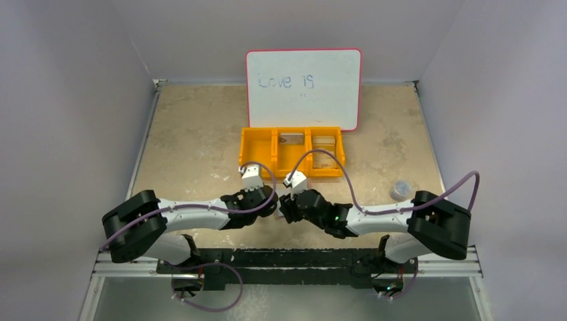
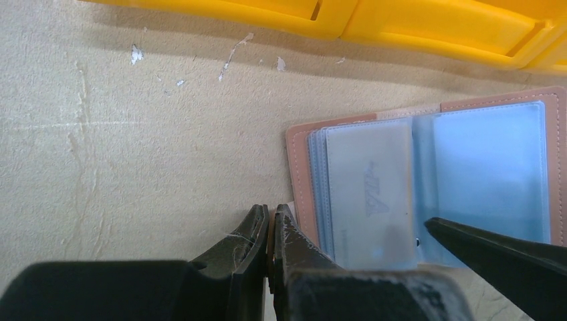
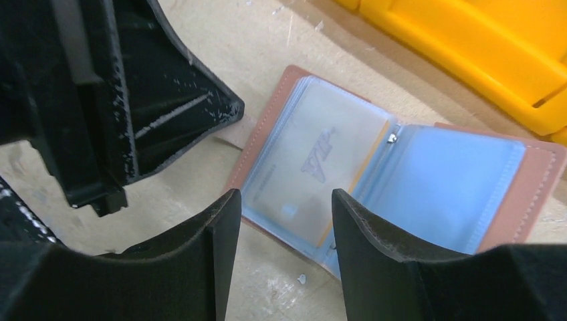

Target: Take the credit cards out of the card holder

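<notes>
The brown card holder (image 2: 299, 175) lies open on the table just in front of the orange tray, its pale blue clear pockets facing up. It also shows in the right wrist view (image 3: 535, 194). A greyish card (image 2: 368, 194) sits in the left pocket, also seen from the right wrist (image 3: 311, 157). My left gripper (image 2: 272, 210) is shut, with a thin brown sliver of the holder's left edge between its jaws. My right gripper (image 3: 286, 197) is open and empty, just above the holder's near edge in front of the greyish card. In the top view both grippers (image 1: 277, 204) meet and hide the holder.
The orange three-compartment tray (image 1: 258, 150) stands just behind the holder, with flat things in its middle and right compartments. A whiteboard (image 1: 303, 87) leans on the back wall. A small clear cup (image 1: 400, 189) stands at the right, near the right arm.
</notes>
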Motion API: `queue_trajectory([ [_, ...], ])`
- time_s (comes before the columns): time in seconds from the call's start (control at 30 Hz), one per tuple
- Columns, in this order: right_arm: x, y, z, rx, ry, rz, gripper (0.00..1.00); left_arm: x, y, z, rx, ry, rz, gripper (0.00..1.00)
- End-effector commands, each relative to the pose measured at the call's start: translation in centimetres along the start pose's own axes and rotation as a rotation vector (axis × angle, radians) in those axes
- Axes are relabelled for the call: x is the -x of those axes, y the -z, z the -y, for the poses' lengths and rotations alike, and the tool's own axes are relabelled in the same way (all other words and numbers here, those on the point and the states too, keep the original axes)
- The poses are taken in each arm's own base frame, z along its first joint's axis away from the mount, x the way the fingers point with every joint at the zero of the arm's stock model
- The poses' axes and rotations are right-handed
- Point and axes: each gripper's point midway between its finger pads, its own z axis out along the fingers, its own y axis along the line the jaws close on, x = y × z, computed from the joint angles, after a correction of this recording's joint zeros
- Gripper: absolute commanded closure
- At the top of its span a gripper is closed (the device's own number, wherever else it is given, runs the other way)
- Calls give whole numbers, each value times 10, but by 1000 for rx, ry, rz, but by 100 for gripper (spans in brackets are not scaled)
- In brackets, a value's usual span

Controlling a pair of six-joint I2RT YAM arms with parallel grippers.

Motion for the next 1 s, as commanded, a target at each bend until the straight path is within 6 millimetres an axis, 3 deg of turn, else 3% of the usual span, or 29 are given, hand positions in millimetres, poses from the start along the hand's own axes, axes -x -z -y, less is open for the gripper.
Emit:
queue_trajectory([
  [0.0,5,-7,-10,50,53,34,44,14,5,6,-16,31,49,100],
  [0.53,-20,-27,11,-58,132,-16,47,14,6,3,-11,34,53,100],
  [0.7,-23,-26,17,-96,113,-28,55,15,7,1,-8,36,58,100],
  [0.9,-24,-21,12,-62,80,-34,74,14,6,-1,-5,39,60,100],
  [0.97,-21,-19,12,-70,71,-37,70,14,6,-2,-4,37,59,100],
])
